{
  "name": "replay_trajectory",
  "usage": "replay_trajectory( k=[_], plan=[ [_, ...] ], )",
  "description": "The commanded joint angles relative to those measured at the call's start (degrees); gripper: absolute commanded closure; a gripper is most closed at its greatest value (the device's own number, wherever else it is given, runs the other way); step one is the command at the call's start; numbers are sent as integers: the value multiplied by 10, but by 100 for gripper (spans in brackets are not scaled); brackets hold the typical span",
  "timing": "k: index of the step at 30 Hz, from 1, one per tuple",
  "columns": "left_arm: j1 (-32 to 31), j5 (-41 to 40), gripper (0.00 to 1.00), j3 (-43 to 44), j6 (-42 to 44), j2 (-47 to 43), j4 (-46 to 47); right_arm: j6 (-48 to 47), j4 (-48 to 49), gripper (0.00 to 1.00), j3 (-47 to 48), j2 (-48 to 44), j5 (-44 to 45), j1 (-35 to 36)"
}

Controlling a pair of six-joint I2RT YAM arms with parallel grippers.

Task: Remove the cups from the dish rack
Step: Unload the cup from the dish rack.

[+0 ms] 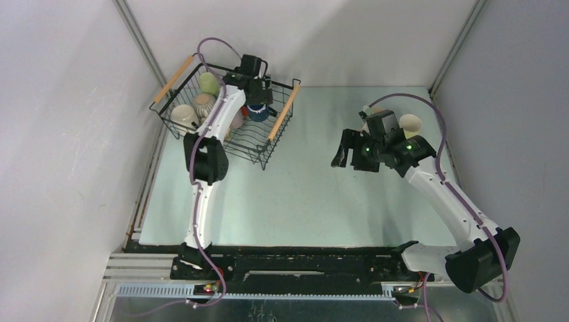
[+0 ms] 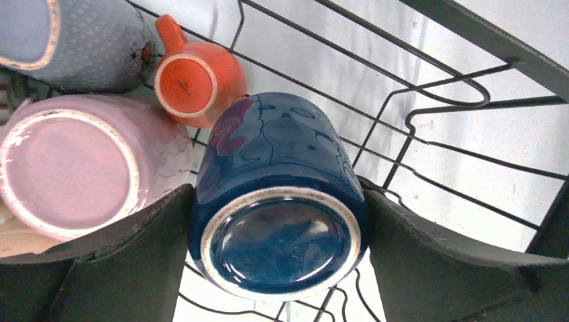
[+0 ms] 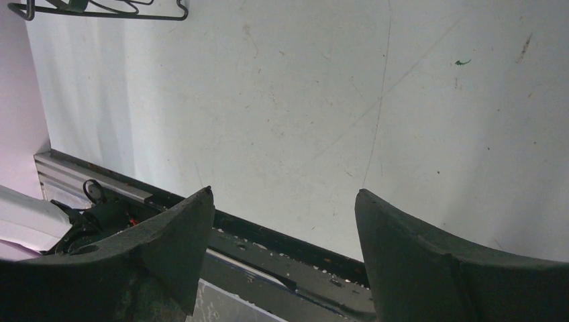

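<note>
The black wire dish rack [image 1: 278, 144] with two wooden handles stands at the far left of the table. My left gripper [image 1: 258, 107] reaches down into it. Its fingers press both sides of an upturned navy cup [image 2: 282, 201], whose base faces the left wrist camera. My left gripper [image 2: 278, 190] is shut on that cup. Beside it lie an orange cup [image 2: 194, 80], a mauve cup [image 2: 74, 161] and a blue-grey cup [image 2: 74, 40]. Pale green [image 1: 209, 83], cream [image 1: 204, 102] and white [image 1: 182, 115] cups fill the rack's left side. My right gripper [image 1: 353, 155] [image 3: 285, 193] hovers open above bare table.
A cream cup [image 1: 410, 125] stands on the table at the far right, behind the right wrist, with another cup [image 1: 371, 109] partly hidden beside it. The black rail [image 3: 288, 251] at the table's near edge shows below the right fingers. Grey walls close in both sides.
</note>
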Motion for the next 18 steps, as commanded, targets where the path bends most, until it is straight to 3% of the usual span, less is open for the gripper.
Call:
replay_trajectory(
  k=[1, 18],
  plan=[
    [3, 19, 84, -5, 6, -78, 7, 3, 25, 16, 1, 1, 3, 11],
    [11, 33, 89, -18, 6, -148, -35, 27, 130, 16, 1, 38, -44, 30]
  ],
)
